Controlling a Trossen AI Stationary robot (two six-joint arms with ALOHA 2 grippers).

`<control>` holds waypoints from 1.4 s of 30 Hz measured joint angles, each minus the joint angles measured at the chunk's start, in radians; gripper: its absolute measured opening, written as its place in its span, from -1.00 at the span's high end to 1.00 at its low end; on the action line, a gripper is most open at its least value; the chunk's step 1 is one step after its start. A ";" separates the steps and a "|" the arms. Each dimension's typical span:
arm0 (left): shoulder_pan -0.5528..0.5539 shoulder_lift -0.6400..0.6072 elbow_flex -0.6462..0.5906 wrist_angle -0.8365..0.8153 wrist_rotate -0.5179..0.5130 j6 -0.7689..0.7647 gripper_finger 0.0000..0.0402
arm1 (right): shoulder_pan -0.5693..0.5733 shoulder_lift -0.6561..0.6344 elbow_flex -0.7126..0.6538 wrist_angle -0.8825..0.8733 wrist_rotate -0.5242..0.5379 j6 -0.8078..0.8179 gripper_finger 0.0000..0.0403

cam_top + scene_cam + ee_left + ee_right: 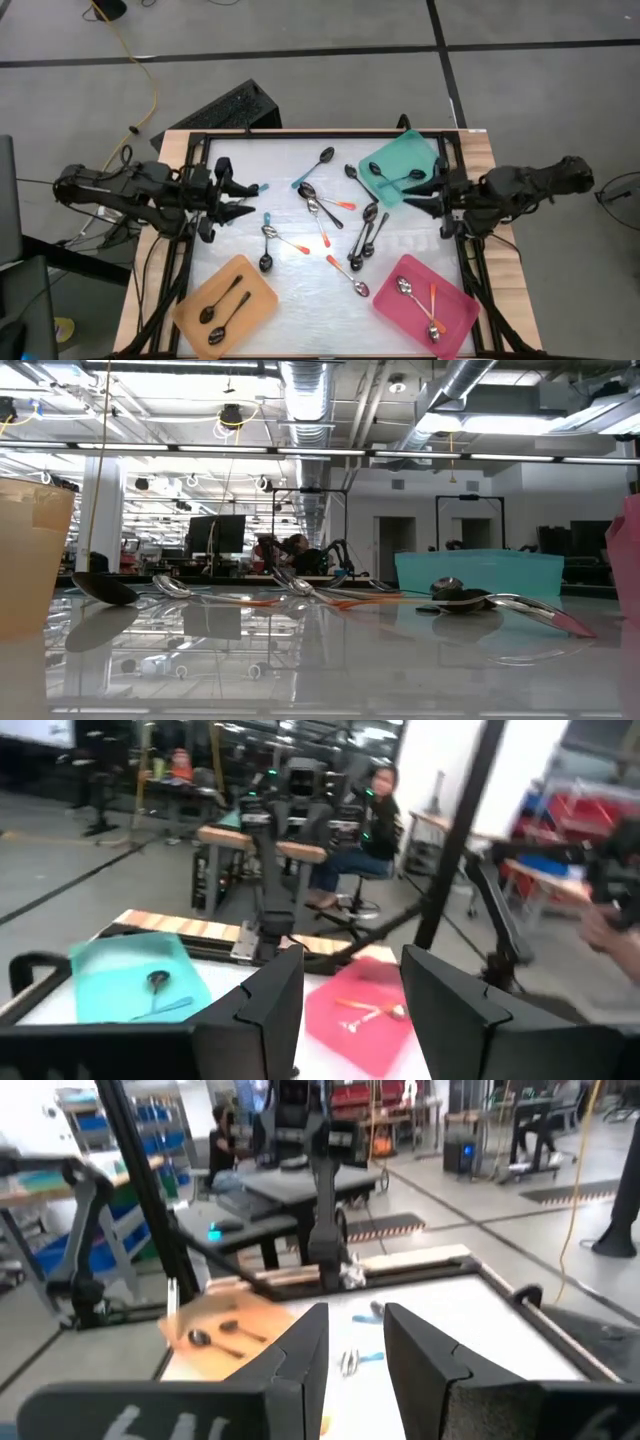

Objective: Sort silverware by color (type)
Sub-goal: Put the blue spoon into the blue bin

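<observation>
Several spoons lie loose on the white tabletop (300,270), mostly in a pile (340,220) at its middle: silver bowls with orange, teal or dark handles. In the low view the spoons (300,592) lie flat in a row. The orange tray (225,300) holds two dark spoons. The pink tray (425,305) holds orange-handled ones, and the teal tray (400,165) holds a teal-handled one. My left gripper (245,200) (350,1010) hovers open at the table's left side. My right gripper (410,195) (357,1345) hovers open at the right side, beside the teal tray.
A black frame (200,140) borders the tabletop. A short teal-handled spoon (255,188) lies just ahead of my left gripper. Beyond the table, people sit at desks (365,820). Bare tabletop lies along the near edge between the orange and pink trays.
</observation>
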 joint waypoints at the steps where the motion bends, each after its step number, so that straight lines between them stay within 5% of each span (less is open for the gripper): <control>1: 0.000 0.002 0.000 -0.002 0.001 0.017 0.24 | 0.000 0.010 -0.014 0.013 0.001 0.000 0.41; 13: 0.000 0.003 0.000 0.194 0.043 -0.049 0.24 | 0.060 0.041 -0.001 0.170 0.000 0.000 0.41; 22: 0.000 0.011 0.000 0.182 -0.054 -0.049 0.24 | 0.113 0.034 -0.001 0.144 0.000 -0.006 0.41; 42: 0.000 0.011 0.000 0.183 -0.094 -0.096 0.24 | 0.089 0.108 -0.001 0.159 0.054 -0.016 0.41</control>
